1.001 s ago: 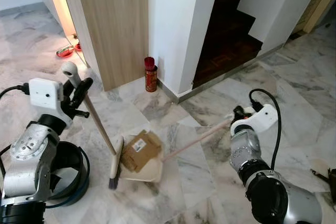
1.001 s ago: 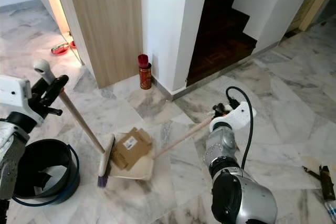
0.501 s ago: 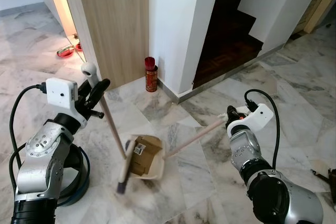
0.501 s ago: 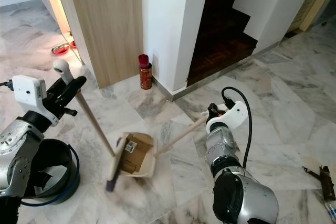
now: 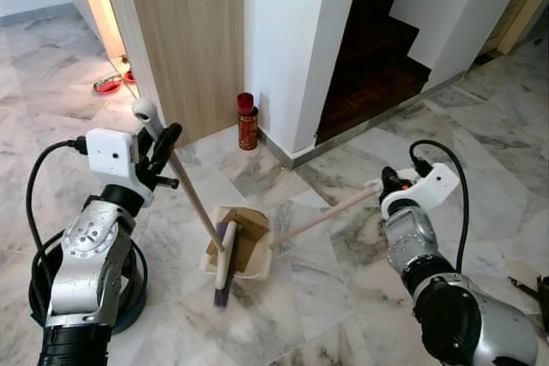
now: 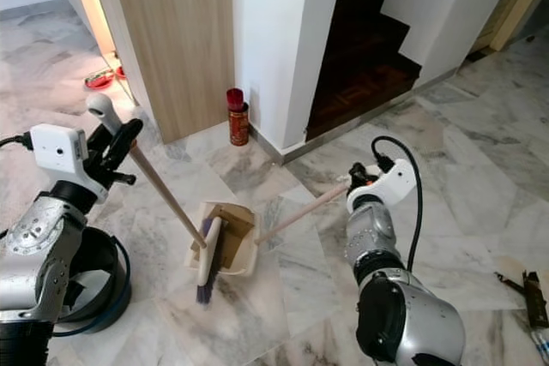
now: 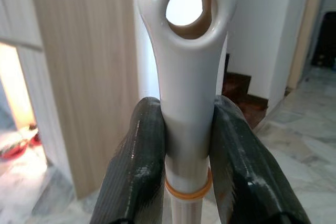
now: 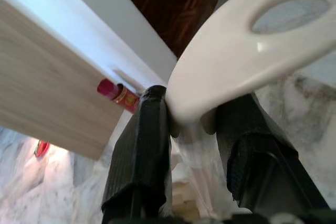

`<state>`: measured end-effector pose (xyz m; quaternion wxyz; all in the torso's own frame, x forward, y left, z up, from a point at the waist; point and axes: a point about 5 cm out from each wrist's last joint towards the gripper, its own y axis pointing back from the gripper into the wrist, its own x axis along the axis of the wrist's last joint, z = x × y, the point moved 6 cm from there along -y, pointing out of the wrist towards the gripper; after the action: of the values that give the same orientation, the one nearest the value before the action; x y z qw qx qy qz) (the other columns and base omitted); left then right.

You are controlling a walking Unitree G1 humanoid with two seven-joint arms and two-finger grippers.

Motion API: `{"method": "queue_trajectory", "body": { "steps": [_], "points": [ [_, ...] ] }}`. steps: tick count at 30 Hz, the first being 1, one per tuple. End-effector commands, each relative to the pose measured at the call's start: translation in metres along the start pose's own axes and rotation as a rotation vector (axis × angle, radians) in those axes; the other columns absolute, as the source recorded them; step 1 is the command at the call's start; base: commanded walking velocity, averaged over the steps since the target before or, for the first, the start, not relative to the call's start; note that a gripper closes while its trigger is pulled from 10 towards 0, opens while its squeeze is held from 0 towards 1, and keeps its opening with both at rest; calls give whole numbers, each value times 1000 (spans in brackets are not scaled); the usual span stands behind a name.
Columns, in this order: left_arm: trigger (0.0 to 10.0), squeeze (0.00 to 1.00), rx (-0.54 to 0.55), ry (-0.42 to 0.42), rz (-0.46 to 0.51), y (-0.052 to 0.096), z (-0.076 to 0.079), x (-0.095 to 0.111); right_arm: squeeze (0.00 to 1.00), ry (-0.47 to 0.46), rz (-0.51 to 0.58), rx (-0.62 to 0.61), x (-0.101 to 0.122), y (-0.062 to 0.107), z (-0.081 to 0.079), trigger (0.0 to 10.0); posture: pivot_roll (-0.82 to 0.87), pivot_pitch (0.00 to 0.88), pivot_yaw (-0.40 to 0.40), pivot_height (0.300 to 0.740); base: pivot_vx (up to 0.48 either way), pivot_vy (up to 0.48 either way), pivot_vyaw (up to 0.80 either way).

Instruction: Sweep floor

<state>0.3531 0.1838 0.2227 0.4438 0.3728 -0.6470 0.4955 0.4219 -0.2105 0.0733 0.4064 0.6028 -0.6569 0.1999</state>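
- Your broom head [image 5: 223, 263] now lies at the dustpan's [image 5: 244, 246] open mouth; half a second ago it sat further toward your left, against the pan's left edge.
- The cardboard [image 5: 249, 233] has gone deeper into the pan, and a broad part of it still shows beside the broom head.
- Your left gripper [image 7: 185, 156] is clamped on the white grip at the top of the broom handle [image 5: 184, 190]; its two black fingers [image 7: 134, 171] press either side, just above an orange ring.
- That handle slants down from your left gripper toward the pan, wood-coloured, ending in a cream head with dark bristles.
- Your right gripper [image 8: 194, 129] is closed on the dustpan handle's [image 5: 326, 216] white looped end; the pole runs from there leftward and down to the cream pan on the marble floor [image 5: 343, 297].
- Beyond the pan, a red can [image 5: 247, 122] stands against the wall by the wooden cabinet [image 5: 184, 32], beside the dark stairs [image 5: 377, 49].
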Motion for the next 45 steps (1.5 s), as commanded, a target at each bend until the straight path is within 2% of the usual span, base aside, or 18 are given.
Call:
{"method": "queue_trajectory", "body": {
  "steps": [1, 4, 7, 15, 18, 19, 24, 26, 30, 38, 45],
  "points": [
    [10000, 0, -8, -88, 61, -5, -2, 26, 0, -19, 110, 27, 30, -3, -6, 10000, 153, 0, -66, 740, 0, 0, 0],
    [10000, 0, -72, -195, 45, -10, 5, 32, 0, -4, 109, -4, 26, -1, 1, 10000, 163, 0, -64, 740, 0, 0, 0],
    [10000, 0, -81, -213, 43, -11, 6, 34, 0, -18, 117, -19, 26, -1, 4, 10000, 175, 0, -63, 740, 0, 0, 0],
    [10000, 0, -3, -191, 45, -8, -10, 32, 0, 28, 135, -12, 31, -1, 3, 10000, 165, 0, -64, 740, 0, 0, 0],
    [10000, 0, 62, -160, 21, -3, -20, 14, 0, 48, 163, 13, 38, -1, -1, 10000, 144, 0, -68, 740, 0, 0, 0],
    [10000, 0, 90, -142, -2, 1, -22, -1, 0, 76, 183, 37, 43, -1, -4, 10000, 137, 0, -68, 740, 0, 0, 0],
    [10000, 0, 98, -117, -52, 6, -17, -24, 0, 151, 213, 79, 50, 1, -7, 10000, 120, 0, -68, 740, 0, 0, 0],
    [10000, 0, 100, -111, -57, 7, -16, -27, 0, 166, 222, 101, 52, 2, -8, 10000, 110, 0, -66, 740, 0, 0, 0],
    [10000, 0, 87, -105, -64, 7, -9, -30, 0, 182, 237, 127, 54, 4, -7, 10000, 108, 0, -65, 740, 0, 0, 0],
    [10000, 0, 73, -100, -56, 3, -4, -32, 0, 140, 261, 110, 58, 4, -8, 10000, 108, 0, -53, 740, 0, 0, 0],
    [10000, 0, 77, -94, -54, 3, -1, -35, 0, 155, 262, 123, 58, 5, -12, 10000, 101, 0, -50, 740, 0, 0, 0]
  ]
}}
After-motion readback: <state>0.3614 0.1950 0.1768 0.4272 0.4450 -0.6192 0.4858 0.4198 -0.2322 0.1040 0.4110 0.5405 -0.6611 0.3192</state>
